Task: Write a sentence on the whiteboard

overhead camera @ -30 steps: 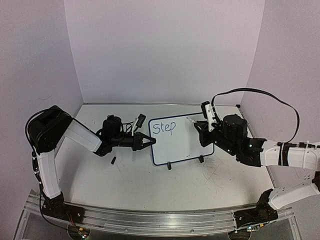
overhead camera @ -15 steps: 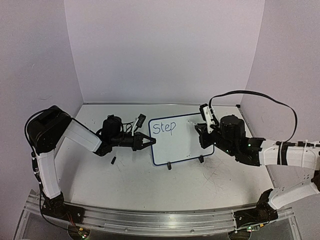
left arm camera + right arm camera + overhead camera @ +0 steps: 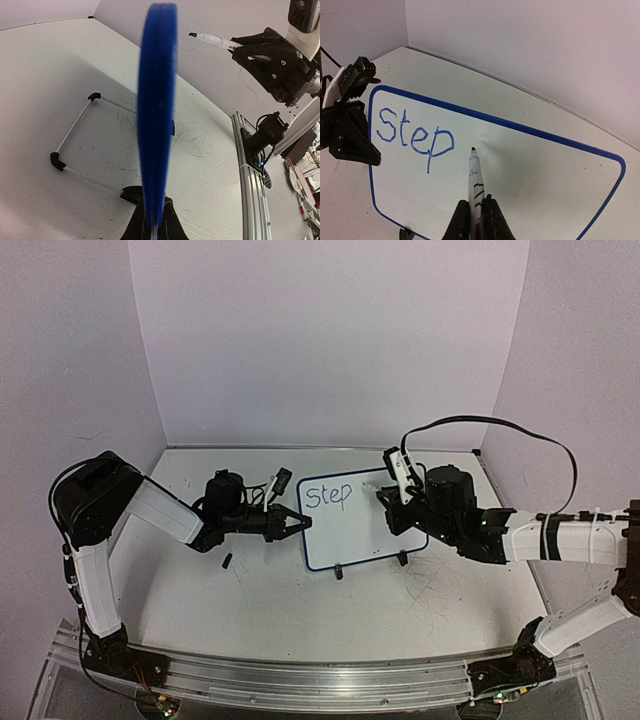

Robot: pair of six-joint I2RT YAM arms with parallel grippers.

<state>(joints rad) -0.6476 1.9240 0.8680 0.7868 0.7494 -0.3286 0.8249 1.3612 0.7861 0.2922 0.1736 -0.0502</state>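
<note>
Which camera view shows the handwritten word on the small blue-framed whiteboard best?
Right wrist view: the blue handwritten word "Step" is large and readable. Top view shows it tiny; left wrist view shows only the whiteboard's edge.

Left gripper (image 3: 154, 221), right gripper (image 3: 476, 209): both closed

**Your two arms, up close**

Your left arm (image 3: 150, 508) and right arm (image 3: 570, 540) both wear white shells between bulky black joints. The left tool (image 3: 303, 521) and right tool (image 3: 476, 212) are black and angular, with visible screws. A black cable (image 3: 490, 422) arcs above the right arm, which shows small green lights (image 3: 480, 523). Black bases (image 3: 105, 648) sit on a grooved aluminium rail (image 3: 300, 680).
</note>
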